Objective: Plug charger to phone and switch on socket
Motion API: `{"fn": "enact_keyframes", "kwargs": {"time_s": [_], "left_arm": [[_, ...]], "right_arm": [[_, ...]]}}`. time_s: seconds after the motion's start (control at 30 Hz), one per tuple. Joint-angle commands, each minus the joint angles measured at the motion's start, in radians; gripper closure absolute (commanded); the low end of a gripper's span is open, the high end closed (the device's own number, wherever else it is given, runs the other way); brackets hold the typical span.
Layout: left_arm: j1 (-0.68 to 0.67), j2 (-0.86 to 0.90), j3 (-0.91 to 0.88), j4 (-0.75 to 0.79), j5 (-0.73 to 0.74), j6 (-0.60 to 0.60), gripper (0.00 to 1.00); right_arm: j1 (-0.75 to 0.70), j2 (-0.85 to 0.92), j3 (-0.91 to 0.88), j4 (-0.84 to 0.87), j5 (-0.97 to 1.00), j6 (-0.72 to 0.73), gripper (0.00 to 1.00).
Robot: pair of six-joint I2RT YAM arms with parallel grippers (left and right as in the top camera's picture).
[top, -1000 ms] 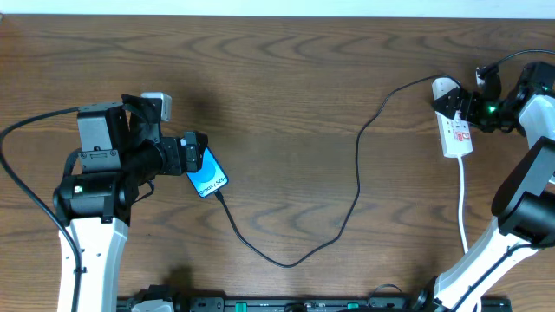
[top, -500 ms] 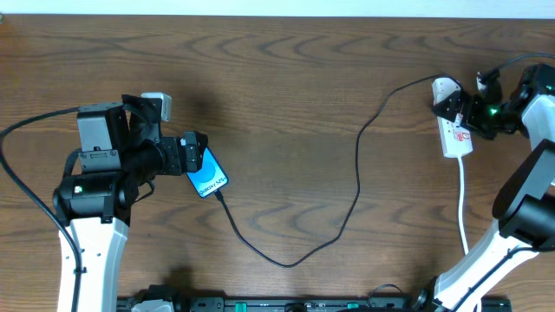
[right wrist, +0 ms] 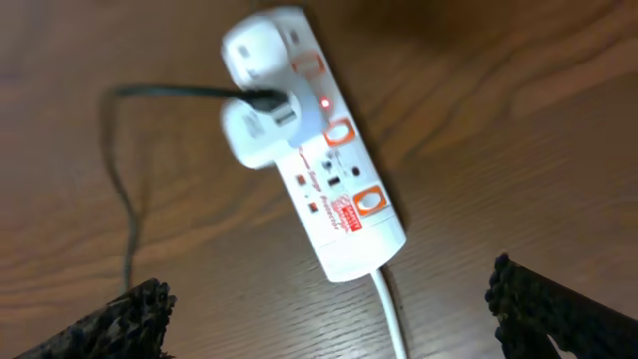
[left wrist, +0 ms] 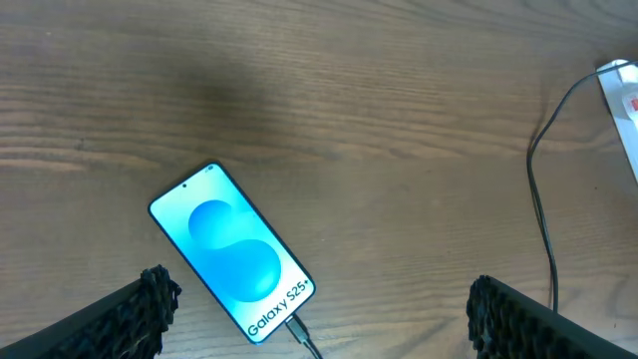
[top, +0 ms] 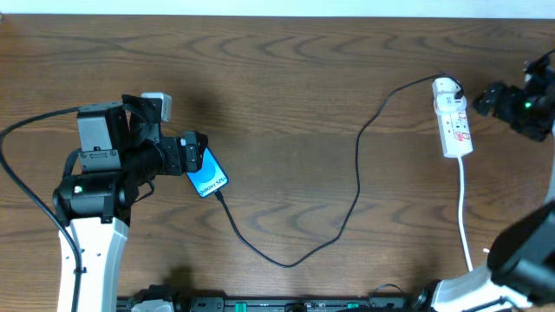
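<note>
The phone (top: 208, 178) lies on the table with its blue screen lit; it also shows in the left wrist view (left wrist: 234, 254). The charger's black cable (top: 355, 186) has its plug tip (left wrist: 298, 328) in the phone's lower end. It loops across the table to a white adaptor (right wrist: 251, 132) in the socket strip (top: 454, 117). A small red light (right wrist: 325, 103) glows on the strip (right wrist: 329, 189). My left gripper (top: 194, 156) hovers open above the phone (left wrist: 319, 294). My right gripper (top: 487, 97) is open and empty, just right of the strip (right wrist: 329, 284).
The strip's white cord (top: 464, 208) runs down toward the front right edge, and shows in the right wrist view (right wrist: 394, 314). The cable's loop (top: 290, 263) reaches near the front edge. A black rail (top: 286, 303) lies along the table front.
My right gripper has drawn back to the right, off the upper part of the strip. The left arm, the phone and the cable have not moved.
</note>
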Motion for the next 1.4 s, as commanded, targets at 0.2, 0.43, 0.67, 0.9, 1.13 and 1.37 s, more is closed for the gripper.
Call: {"fn": "enact_keyframes", "kwargs": {"time_s": [0.2,0.43,0.67,0.9,1.13,1.37], "left_arm": [[-0.002,0.005,-0.003,0.0,-0.012,0.01,0.05],[-0.002,0.005,-0.003,0.0,-0.012,0.01,0.05],[-0.002,0.005,-0.003,0.0,-0.012,0.01,0.05],[-0.002,0.005,-0.003,0.0,-0.012,0.01,0.05],[-0.002,0.005,-0.003,0.0,-0.012,0.01,0.05],[-0.002,0.005,-0.003,0.0,-0.012,0.01,0.05]], "right_arm": [[0.002,-0.09,0.004,-0.003,0.016,0.023,0.01],[0.002,-0.088,0.003,-0.004,0.017,0.023,0.01],[0.002,-0.088,0.003,-0.004,0.016,0.023,0.01],[0.002,-0.088,0.003,-0.004,0.017,0.023,0.01],[0.002,-0.088,0.003,-0.004,0.017,0.023,0.01],[0.002,-0.088,0.003,-0.004,0.016,0.023,0.01]]}}
